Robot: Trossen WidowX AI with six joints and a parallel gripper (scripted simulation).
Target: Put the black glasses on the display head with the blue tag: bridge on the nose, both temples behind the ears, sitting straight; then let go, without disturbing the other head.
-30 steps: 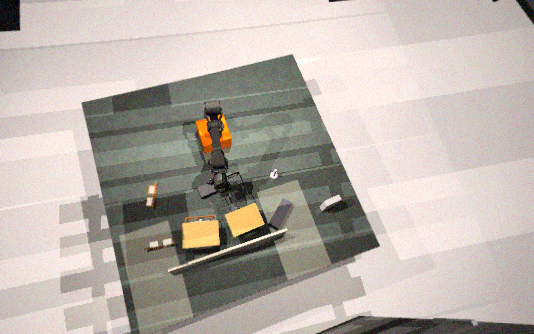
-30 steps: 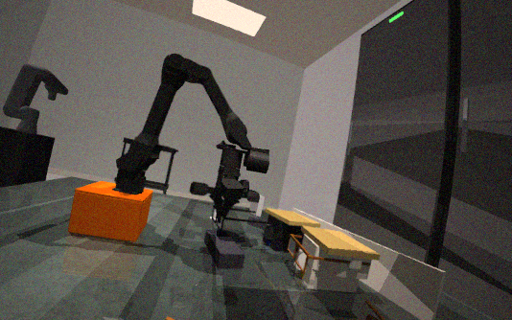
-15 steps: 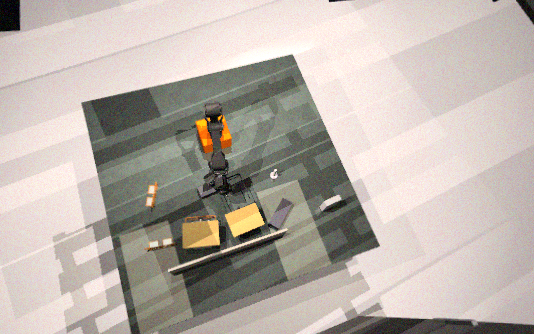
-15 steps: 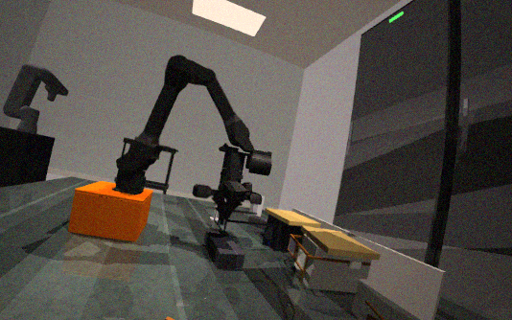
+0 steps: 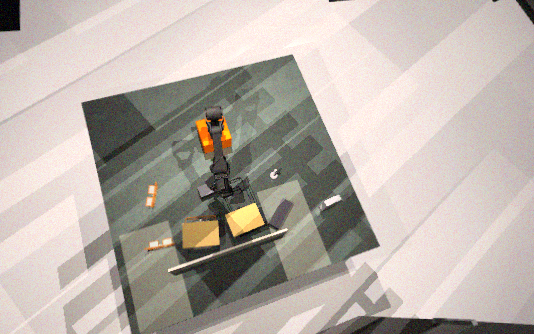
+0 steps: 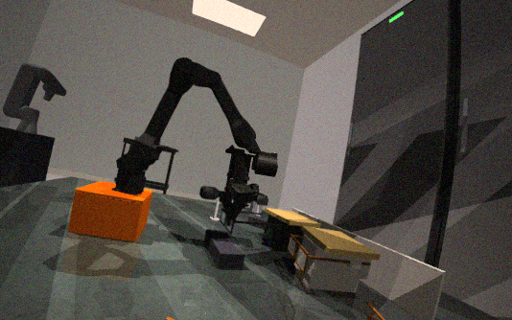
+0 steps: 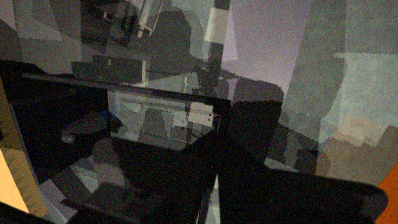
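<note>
Stands on the orange box (image 5: 208,146) (image 6: 104,216) (image 7: 391,197) with arm (image 5: 218,150) (image 6: 183,76) arched high. Reaches out beyond the box, gripper (image 5: 225,192) (image 6: 231,228) (image 7: 217,136) pointing down, clamped nearly closed.

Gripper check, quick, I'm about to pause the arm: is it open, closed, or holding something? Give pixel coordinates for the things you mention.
Gripper (image 5: 225,194) (image 6: 231,229) (image 7: 217,136): closed on the black glasses (image 5: 246,189) (image 7: 165,92).

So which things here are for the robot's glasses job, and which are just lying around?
For the job:
- gripper
- black glasses, in its fingers
- dark head with yellow top

Just lying around:
- two orange-framed glasses on the table
- white thing
</note>
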